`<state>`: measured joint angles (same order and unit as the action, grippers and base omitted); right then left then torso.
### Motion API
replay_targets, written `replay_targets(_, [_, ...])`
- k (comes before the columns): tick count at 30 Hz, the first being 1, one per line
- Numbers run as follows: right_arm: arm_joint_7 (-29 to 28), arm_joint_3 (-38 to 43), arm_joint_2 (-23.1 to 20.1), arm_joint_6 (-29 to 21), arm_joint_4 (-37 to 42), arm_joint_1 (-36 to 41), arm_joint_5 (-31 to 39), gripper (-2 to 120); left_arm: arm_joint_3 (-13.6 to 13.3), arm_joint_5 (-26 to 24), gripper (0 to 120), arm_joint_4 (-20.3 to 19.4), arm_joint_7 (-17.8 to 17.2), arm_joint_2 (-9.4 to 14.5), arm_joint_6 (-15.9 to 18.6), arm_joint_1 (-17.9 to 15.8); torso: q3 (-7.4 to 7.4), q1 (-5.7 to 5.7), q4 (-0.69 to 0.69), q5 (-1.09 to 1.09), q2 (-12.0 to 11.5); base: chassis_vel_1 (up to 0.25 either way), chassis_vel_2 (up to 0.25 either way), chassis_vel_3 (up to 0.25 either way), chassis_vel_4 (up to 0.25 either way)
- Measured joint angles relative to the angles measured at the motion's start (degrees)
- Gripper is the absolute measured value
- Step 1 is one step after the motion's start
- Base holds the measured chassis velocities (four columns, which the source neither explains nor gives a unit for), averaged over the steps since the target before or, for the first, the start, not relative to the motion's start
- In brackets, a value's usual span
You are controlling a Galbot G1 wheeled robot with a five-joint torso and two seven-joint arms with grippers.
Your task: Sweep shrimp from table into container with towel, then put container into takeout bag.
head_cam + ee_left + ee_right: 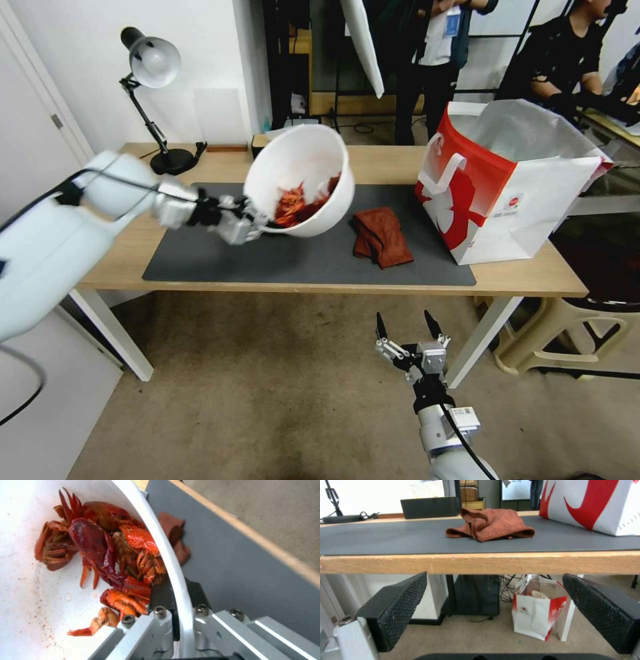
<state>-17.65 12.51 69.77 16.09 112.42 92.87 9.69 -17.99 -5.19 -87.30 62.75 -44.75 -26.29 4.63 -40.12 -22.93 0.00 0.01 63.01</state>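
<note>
Already tilted above the grey mat, the round white plastic bowl (303, 177) of red-orange shrimp (300, 200), pinched at its rim by the left gripper (250, 225), could spill before reaching the red-and-white takeout bag (507, 180), while the right gripper (407, 328) idles spread below the table edge.

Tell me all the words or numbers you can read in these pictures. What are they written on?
No text can be read.
The takeout bag has a small red logo on a white label: too small to read.
A small bag on the floor under the table has a red logo and print: too blurred to read.
</note>
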Motion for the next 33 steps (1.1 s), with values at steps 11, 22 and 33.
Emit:
replay_targets(11, [0.25, 0.82, 1.05, 0.59, 0.31, 1.83, -1.12, 100, -6.59, 2.34, 0, 15.77, -3.75, -13.09, -1.82, -11.02, 0.01, 0.01, 0.03, -0.01, 0.00, 0.000, 0.000, 0.000, 0.000])
replay_targets(22, [0.51, 1.34, 1.52, 0.87, 0.26, 2.81, -1.70, 100, -7.65, 5.54, 0, 30.42, -6.82, -27.78, -4.42, -21.03, 0.01, 0.01, 0.00, 0.01, 0.01, 0.000, 0.000, 0.000, 0.000])
replay_targets(33, [0.69, 1.49, 1.37, 0.99, 0.16, 2.88, -1.81, 100, -8.34, 8.41, 0, 43.32, -10.02, -42.96, -6.87, -27.90, 0.01, 0.01, -0.03, 0.02, 0.01, 0.000, 0.000, 0.000, 0.000])
